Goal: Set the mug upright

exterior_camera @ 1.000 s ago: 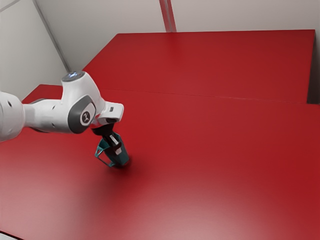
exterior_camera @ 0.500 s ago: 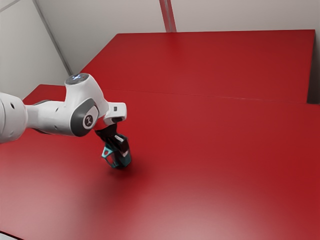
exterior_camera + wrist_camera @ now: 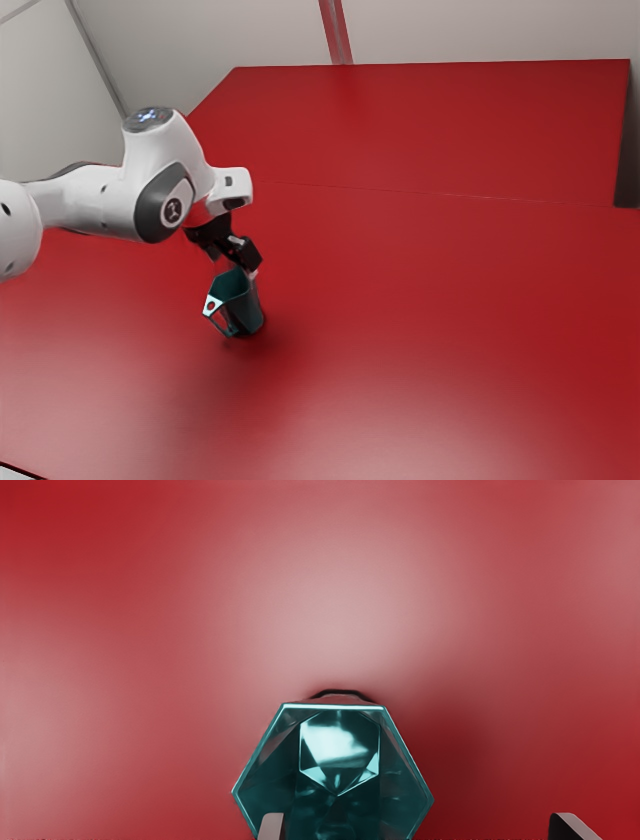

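Raised since the prev. frame, the gripper [image 3: 234,264] has come up off the mug [image 3: 241,307], whose open mouth is now exposed. Gripper state: 2 fingers [image 3: 271,826] wide apart; in the wrist view 1 overlaps the mug's near rim (contact can't be told), the other lies out past its side. Mug: dk. teal, glossy, 6-sided rim, faceted interior w/ pale reflections at the bottom; approx. upright, mouth up, base on the red counter [image 3: 430,330], just below the gripper. Its handle [image 3: 215,299], angular & lighter teal, points to the exterior view's left. Surroundings: 1 white arm [image 3: 105,205] above; a red panel [image 3: 420,120] beyond the counter; a pale wall [image 3: 480,30] w/ 1 red strip [image 3: 336,30]. Obstruction: the gripper, directly over the mug.
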`<state>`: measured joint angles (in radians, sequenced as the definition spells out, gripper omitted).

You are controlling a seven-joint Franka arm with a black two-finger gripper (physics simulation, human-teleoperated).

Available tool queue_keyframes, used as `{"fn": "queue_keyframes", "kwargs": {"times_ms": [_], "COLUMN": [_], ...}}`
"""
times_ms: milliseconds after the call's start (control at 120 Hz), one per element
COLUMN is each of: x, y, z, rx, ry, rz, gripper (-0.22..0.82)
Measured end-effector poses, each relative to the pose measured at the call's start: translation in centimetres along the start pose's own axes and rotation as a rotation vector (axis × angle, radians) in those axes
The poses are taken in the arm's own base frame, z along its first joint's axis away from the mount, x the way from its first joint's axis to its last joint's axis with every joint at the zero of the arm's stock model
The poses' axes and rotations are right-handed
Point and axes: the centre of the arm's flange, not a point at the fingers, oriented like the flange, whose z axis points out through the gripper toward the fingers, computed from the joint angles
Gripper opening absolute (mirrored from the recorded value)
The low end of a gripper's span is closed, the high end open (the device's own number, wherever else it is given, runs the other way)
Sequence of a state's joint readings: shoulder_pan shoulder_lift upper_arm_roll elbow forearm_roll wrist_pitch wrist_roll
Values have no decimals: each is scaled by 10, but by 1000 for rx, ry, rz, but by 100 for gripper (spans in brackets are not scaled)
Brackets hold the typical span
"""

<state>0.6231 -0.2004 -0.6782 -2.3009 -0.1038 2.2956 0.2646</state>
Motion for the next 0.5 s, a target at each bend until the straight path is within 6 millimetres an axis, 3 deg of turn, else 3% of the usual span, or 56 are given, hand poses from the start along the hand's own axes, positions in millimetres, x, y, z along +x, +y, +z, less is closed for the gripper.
{"fn": "queue_keyframes", "kwargs": {"times_ms": [125,375,500], "x": [16,69,80], "y": [-9,-31,-52], "z": [-39,-144,-174], "rx": [-11,-74,-116], "ry": [-2,36,20], "rz": [-32,-41,-58], "gripper": [59,60,60]}}
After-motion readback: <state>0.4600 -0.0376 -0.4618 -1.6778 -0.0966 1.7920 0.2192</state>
